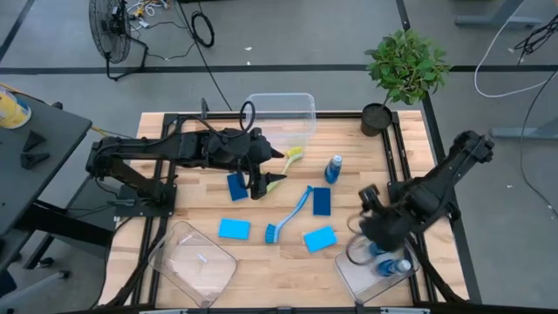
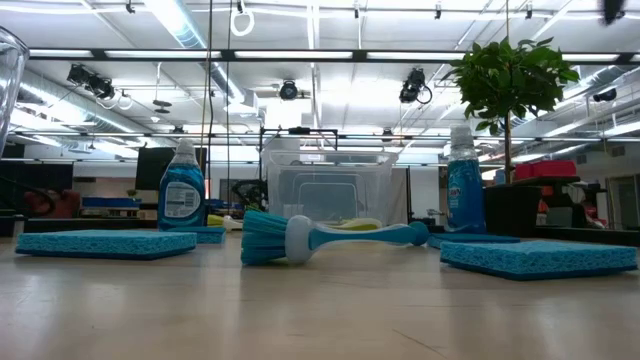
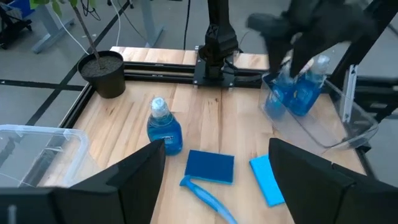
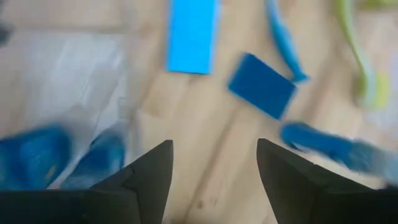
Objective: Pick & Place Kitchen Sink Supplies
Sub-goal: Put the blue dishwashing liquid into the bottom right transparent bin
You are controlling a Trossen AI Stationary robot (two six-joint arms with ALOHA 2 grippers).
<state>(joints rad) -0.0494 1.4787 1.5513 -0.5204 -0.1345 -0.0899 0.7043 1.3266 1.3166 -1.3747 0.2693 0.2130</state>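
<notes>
Right gripper (image 1: 377,228) hangs over the near-right corner of the table w/ fingers partly open and nothing between them. Just below it we see the clear bin (image 1: 362,277) holding two small blue soap bottles (image 1: 390,264); in the left wrist view those bottles (image 3: 293,93) stand upright against the bin wall, right under the dark arm.

Left gripper (image 1: 258,181) sits at mid-table, also partly open & empty. A dark blue sponge (image 1: 236,186) lies just beside it, and a yellow-green dish brush (image 1: 291,157) lies just beyond it, next to a second clear bin (image 1: 281,109) at the far edge.

Between the two grippers we find the blue dish brush (image 1: 290,215) lying flat, a dark blue sponge (image 1: 322,201) just beside its handle, a light blue sponge (image 1: 234,228) near its bristle end, another light blue sponge (image 1: 319,238) near the right gripper, and one upright soap bottle (image 1: 333,168) farther back. A third clear bin (image 1: 193,262) rests near-left. A potted plant (image 1: 399,74) stands at the far-right corner.
</notes>
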